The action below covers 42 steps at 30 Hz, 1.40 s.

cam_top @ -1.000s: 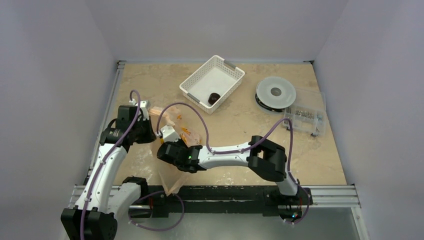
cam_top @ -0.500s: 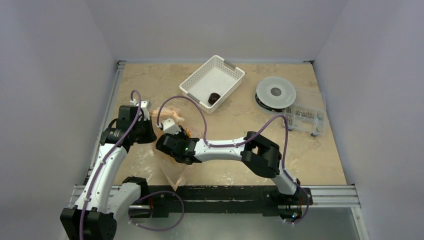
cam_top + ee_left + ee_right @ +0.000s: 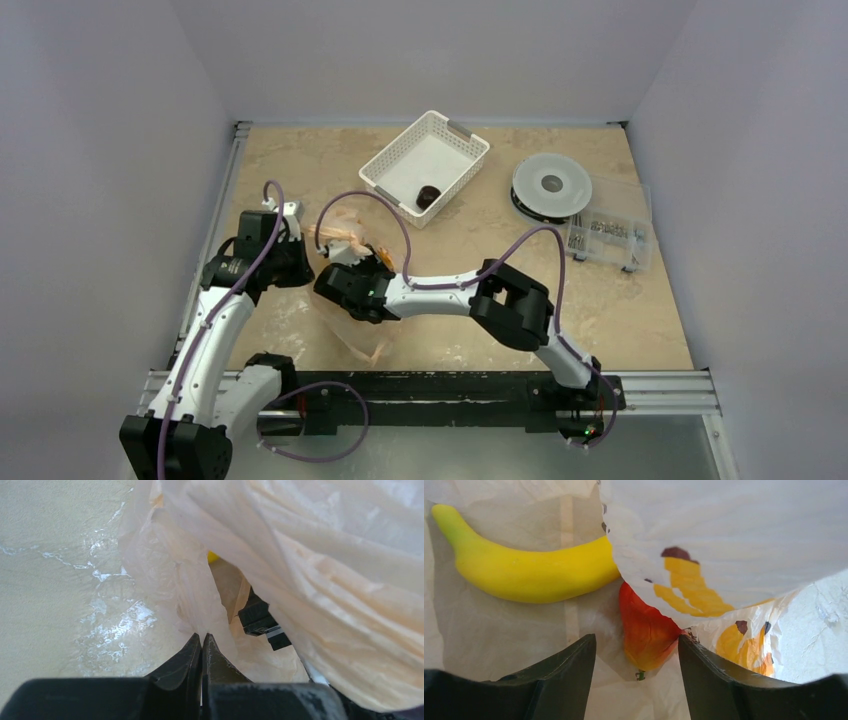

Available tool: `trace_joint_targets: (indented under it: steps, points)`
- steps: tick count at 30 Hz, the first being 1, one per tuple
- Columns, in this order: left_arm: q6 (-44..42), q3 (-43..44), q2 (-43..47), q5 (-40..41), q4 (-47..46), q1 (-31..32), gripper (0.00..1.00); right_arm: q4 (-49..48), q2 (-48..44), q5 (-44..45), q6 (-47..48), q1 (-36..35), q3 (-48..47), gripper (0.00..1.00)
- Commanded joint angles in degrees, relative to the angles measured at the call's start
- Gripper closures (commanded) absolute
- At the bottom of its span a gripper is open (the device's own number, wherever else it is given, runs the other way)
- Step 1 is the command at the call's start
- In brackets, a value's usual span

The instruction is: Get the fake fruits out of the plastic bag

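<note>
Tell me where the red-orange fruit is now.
The fruit lies inside the bag, centre of the right wrist view, just below the banana, before the right end effector.

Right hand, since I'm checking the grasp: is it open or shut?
Open. In its wrist view the fingers of the right hand stand apart, the red-orange fruit showing in the gap.

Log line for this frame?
left gripper: shut on plastic bag | right gripper: open, at red-orange fruit | banana: in bag | dark fruit: in basket
</note>
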State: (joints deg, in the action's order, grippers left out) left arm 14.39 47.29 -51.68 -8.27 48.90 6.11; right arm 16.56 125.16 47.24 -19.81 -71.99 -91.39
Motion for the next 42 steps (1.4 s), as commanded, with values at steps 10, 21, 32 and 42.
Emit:
trace_joint_targets:
  steps: [10,21,32,42]
  points:
    - [0.3,0.9,-0.7,0.5,-0.7,0.6,1.0,-6.9,1.7,4.3,8.1,2.9,-3.5,0.33]
    - [0.3,1.0,-1.6,0.3,-0.7,0.6,1.0,-15.5,5.6,5.0,15.0,5.7,-2.3,0.37]
    - [0.3,1.2,-2.2,0.0,-0.7,0.6,1.0,-24.5,1.7,4.4,19.2,5.4,1.0,0.8]
    - [0.4,1.1,-2.4,0.3,-0.7,0.6,1.0,-17.8,-11.9,-14.3,5.7,4.2,8.8,1.0]
